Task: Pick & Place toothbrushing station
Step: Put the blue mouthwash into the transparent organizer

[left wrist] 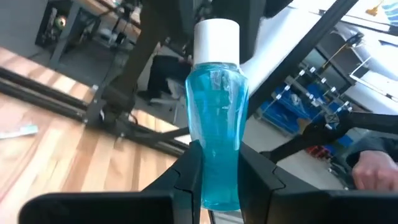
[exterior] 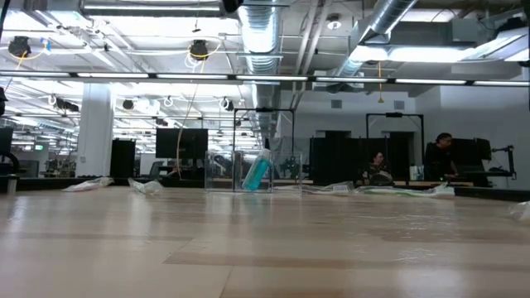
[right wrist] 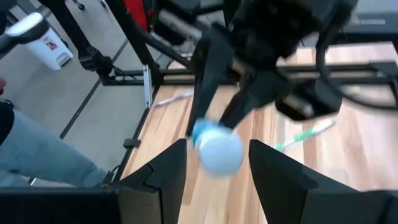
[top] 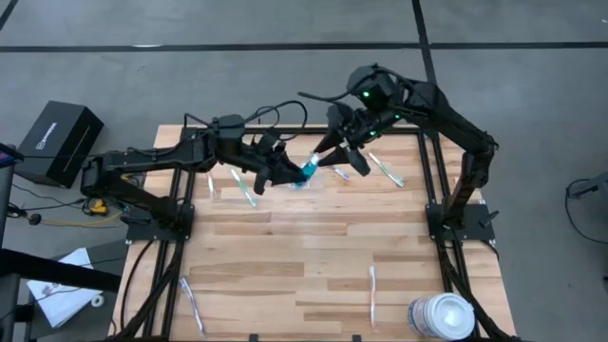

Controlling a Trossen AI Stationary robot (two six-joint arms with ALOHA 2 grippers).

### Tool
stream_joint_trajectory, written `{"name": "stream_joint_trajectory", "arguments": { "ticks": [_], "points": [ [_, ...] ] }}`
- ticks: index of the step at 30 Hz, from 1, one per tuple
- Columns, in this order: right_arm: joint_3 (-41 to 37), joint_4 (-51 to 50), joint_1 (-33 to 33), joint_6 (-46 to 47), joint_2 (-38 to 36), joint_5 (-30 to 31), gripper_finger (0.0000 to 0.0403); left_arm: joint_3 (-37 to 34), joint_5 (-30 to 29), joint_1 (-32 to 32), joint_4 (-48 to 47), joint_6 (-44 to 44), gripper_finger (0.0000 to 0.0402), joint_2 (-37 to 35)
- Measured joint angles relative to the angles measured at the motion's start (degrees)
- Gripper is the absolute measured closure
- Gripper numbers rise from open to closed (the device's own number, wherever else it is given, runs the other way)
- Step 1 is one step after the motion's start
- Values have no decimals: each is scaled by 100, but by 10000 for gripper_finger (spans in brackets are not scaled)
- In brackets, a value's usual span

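Left end effector [left wrist: 217, 180] gripping blue tube [left wrist: 216, 134] low down. Right end effector [right wrist: 217, 163] open around its white cap [right wrist: 219, 151]. Looks light, smooth, slippery; best held mid-body.

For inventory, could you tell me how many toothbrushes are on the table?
6 toothbrushes: two beside the left arm, two beside the right arm, two at the table's other end; more may be hidden.
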Motion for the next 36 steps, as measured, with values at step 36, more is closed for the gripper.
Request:
{"name": "stream_joint_trajectory", "arguments": {
  "ticks": [36],
  "points": [
    [-2, -119, 33, 63, 40, -575, 239, -4, 220, -1, 34, 13, 345, 8]
  ]
}}
